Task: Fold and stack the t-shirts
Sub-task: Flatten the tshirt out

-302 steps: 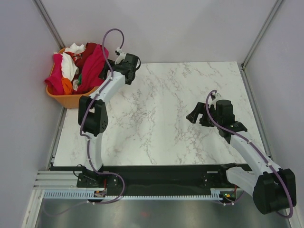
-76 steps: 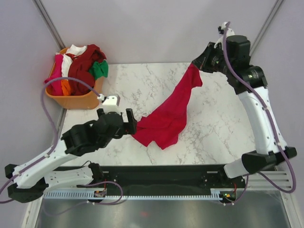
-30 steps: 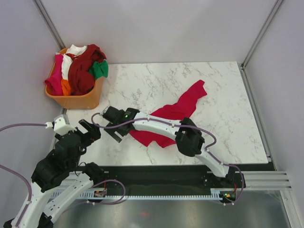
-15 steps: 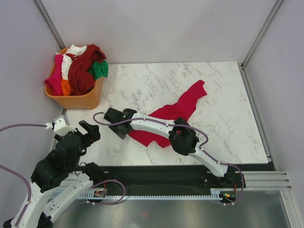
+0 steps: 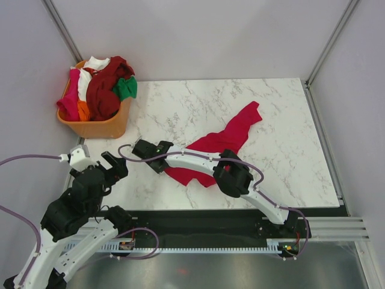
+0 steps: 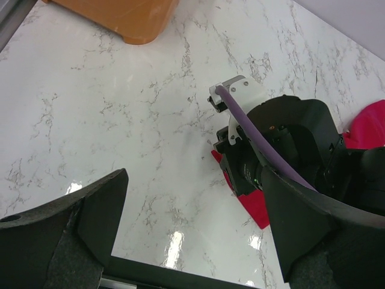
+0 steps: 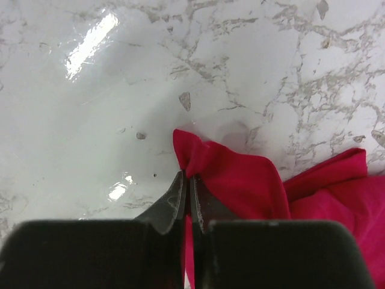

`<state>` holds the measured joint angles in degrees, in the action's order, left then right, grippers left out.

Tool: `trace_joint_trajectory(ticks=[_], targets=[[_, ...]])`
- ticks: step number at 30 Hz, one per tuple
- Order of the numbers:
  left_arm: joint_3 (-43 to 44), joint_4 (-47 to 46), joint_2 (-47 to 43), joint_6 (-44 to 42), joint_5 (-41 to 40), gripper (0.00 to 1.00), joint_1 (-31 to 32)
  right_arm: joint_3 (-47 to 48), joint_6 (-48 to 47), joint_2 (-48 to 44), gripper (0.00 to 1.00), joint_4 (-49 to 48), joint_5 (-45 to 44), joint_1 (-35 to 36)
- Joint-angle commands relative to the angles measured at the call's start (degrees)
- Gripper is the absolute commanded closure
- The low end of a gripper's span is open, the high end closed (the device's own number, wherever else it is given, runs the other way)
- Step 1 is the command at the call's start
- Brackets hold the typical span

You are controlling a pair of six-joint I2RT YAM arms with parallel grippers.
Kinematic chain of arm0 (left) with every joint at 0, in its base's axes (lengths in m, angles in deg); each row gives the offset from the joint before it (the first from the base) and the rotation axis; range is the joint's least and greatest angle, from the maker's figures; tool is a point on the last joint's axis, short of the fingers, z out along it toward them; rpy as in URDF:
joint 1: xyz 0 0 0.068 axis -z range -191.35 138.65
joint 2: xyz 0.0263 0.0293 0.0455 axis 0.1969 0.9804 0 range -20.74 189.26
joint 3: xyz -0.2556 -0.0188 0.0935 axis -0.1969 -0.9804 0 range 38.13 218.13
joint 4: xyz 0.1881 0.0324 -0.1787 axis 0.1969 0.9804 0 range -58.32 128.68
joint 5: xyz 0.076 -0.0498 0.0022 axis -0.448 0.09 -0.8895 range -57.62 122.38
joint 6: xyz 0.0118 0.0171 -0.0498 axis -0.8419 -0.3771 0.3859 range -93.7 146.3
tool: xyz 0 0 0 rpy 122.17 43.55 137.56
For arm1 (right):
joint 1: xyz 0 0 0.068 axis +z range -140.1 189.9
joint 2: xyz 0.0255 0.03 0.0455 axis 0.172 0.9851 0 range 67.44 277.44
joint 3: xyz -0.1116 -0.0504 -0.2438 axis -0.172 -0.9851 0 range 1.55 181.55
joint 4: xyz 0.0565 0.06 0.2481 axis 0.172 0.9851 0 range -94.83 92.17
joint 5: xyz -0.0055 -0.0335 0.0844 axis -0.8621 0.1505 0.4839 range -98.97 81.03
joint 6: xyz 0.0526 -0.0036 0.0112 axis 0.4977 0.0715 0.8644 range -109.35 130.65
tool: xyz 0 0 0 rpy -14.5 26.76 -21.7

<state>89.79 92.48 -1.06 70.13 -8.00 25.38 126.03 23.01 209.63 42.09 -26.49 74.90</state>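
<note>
Status – I see right gripper [image 7: 187,180] pinching shirt [image 7: 240,174] by its 8 o'clock corner | left gripper [image 6: 194,217] wide – over table [image 5: 283,120], 8 o'clock.

Right end effector [image 7: 186,180], reaching low to the left, is pinched on the red t-shirt [image 7: 243,180]; left end effector [image 6: 194,208] hangs wide open

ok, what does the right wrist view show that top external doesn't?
Right wrist only: the right fingers shut on a pinched corner of the red t-shirt. Top external only: the shirt's whole diagonal sprawl, the orange basket heaped with more t-shirts, and the left fingers open, off the cloth. Both: red shirt on the marble table.
</note>
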Motion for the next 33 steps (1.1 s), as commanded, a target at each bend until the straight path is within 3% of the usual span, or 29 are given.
trace_joint_trajectory(ticks=[1,5,7,9,13,18,21,29,33], targets=[[0.02,-2.00,1.94,1.17,-1.81,0.00,0.18,-2.58,0.38,0.63,1.00,0.72,2.48,-0.39],[0.28,-1.82,1.77,1.25,-1.46,0.01,0.18,-1.45,0.56,-2.78,1.00,1.59,1.35,-2.31],[1.16,-2.43,1.41,0.56,1.42,0.07,0.18,0.22,2.48,-9.27,1.00,3.00,3.62,-5.30],[1.95,-3.57,2.72,-1.28,3.37,0.07,0.18,0.76,6.35,-15.68,1.00,3.53,9.05,-12.67],[6.78,-4.46,10.71,-6.04,6.98,0.05,0.18,-1.87,8.47,-36.86,1.00,3.97,8.47,-23.84],[6.97,-10.85,16.61,-7.18,11.72,0.05,0.18,-14.33,9.25,-54.87,1.00,5.11,4.87,-31.41],[4.60,-15.77,19.42,-6.92,16.20,0.05,0.18,-24.27,10.23,-62.35,1.00,4.85,-2.51,-33.08],[2.39,-27.91,40.57,-3.93,23.58,0.00,1.06,-42.98,14.09,-76.00,1.00,2.92,-7.00,-34.58],[6.86,-33.45,51.66,-4.28,23.68,0.00,0.98,-48.01,14.97,-79.95,1.00,2.83,-8.31,-34.58]])
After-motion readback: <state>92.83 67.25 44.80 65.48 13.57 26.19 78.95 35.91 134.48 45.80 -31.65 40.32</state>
